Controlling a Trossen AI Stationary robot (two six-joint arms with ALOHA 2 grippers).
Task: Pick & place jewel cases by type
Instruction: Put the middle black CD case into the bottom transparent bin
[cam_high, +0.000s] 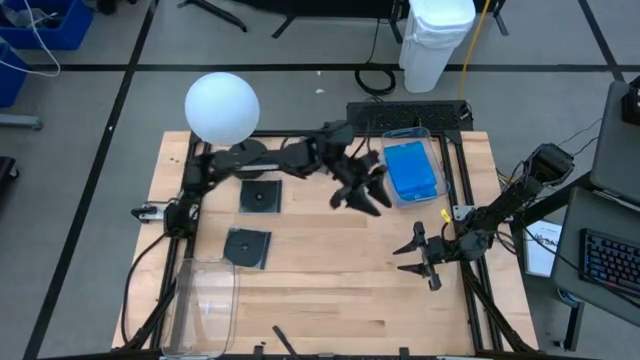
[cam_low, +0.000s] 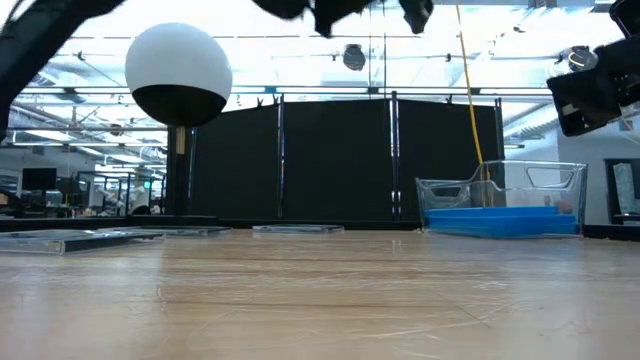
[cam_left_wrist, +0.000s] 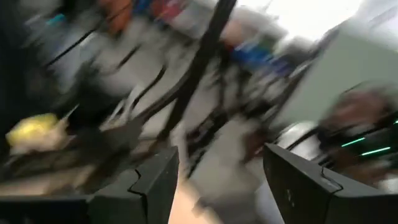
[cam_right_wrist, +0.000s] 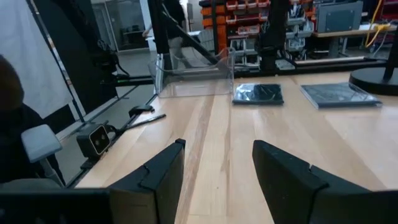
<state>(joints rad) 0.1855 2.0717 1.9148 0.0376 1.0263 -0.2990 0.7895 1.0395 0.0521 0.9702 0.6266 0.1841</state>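
Blue jewel cases (cam_high: 412, 170) lie stacked inside a clear bin (cam_high: 432, 140) at the table's far right; in the low view the blue stack (cam_low: 500, 220) fills the bin's floor. Two dark jewel cases (cam_high: 260, 195) (cam_high: 247, 247) lie flat on the wood at centre left, also seen as dark cases (cam_right_wrist: 258, 93) (cam_right_wrist: 339, 94) in the right wrist view. My left gripper (cam_high: 365, 190) hangs open in the air just left of the blue bin, holding nothing. My right gripper (cam_high: 415, 250) stands open near the right edge, nothing between its fingers (cam_right_wrist: 155, 171).
A second clear bin (cam_high: 205, 305) stands at the near left corner. A white globe lamp (cam_high: 222, 107) on a black base stands at the far left. A black pen-like stick (cam_high: 285, 340) lies by the near edge. Bare wood spans the table's middle.
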